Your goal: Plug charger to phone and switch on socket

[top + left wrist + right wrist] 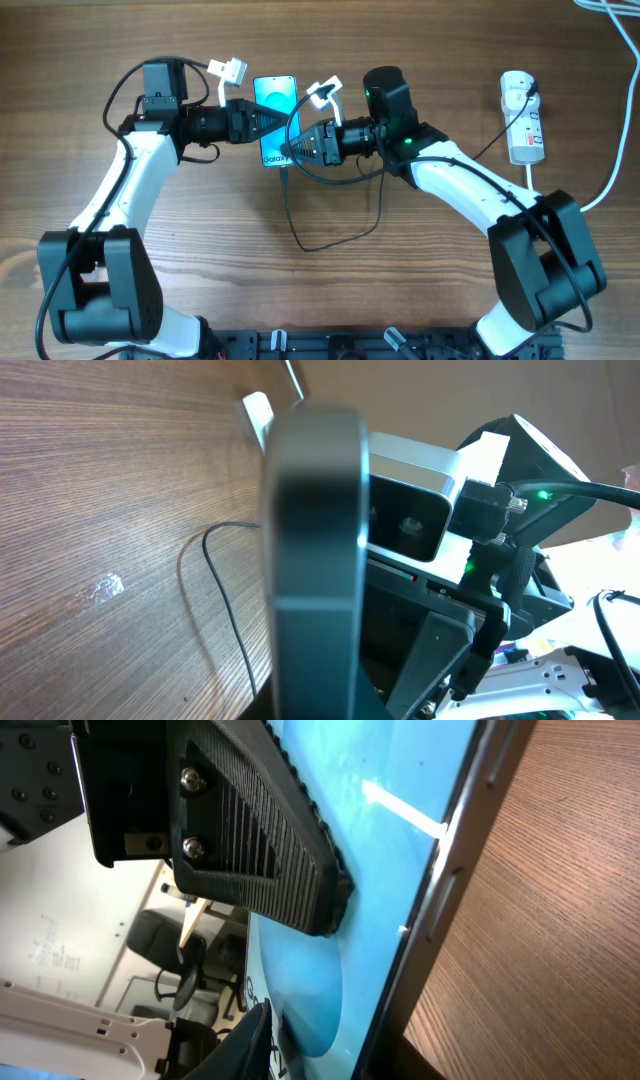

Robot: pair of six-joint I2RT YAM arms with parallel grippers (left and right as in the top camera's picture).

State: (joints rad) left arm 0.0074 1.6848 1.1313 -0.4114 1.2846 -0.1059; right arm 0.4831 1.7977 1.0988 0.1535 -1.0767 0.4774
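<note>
Left gripper (pixel 263 120): clenched across the phone (pixel 276 93), toward 12 o'clock on the table (pixel 400 60). Right gripper (pixel 296 146): nosed against the phone's 6 o'clock end; cannot tell whether released or grasping. Charger (pixel 288 200): looped at 6 o'clock of the phone, plug in the phone's bottom end. Socket (pixel 522 118): well apart at 3 o'clock.

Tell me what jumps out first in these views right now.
In the upper middle of the overhead view both arms meet: the left gripper clamps the turquoise phone, and the right gripper sits at its text end. The charger loops loosely just below them. The white socket lies apart at far right.
</note>
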